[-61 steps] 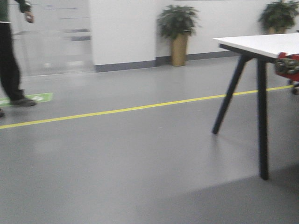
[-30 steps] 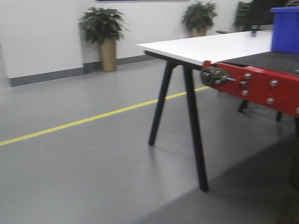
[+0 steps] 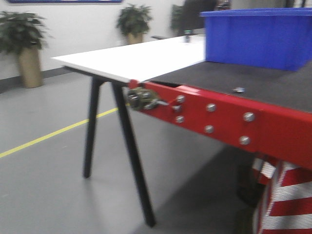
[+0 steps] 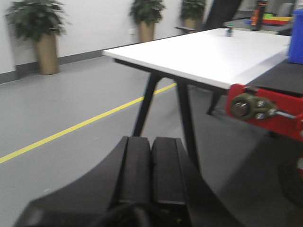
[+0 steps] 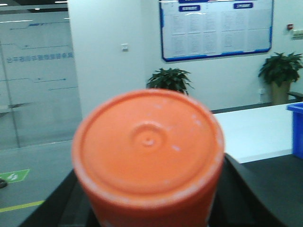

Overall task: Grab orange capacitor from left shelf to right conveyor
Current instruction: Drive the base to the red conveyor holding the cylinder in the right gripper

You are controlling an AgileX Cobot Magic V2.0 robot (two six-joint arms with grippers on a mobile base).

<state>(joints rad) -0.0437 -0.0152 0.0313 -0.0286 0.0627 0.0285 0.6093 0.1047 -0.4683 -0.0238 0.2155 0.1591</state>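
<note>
The blue bin point(image 3: 258, 36) sits on the right conveyor point(image 3: 214, 78), its inside hidden. The belt's red edge lies just beside the white worktop point(image 3: 136, 56), with open floor point(image 3: 44, 185) alongside. The right gripper point(image 5: 150, 210) has its jaws pinching the orange capacitor point(image 5: 147, 137). The left gripper point(image 4: 151, 163) has its jaws pressed together, empty.

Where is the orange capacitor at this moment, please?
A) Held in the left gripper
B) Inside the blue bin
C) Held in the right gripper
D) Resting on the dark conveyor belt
C: the right wrist view shows the orange capacitor close up, sitting between the dark fingers of the right gripper, while the left gripper has its pads pressed together with nothing between them.
</note>
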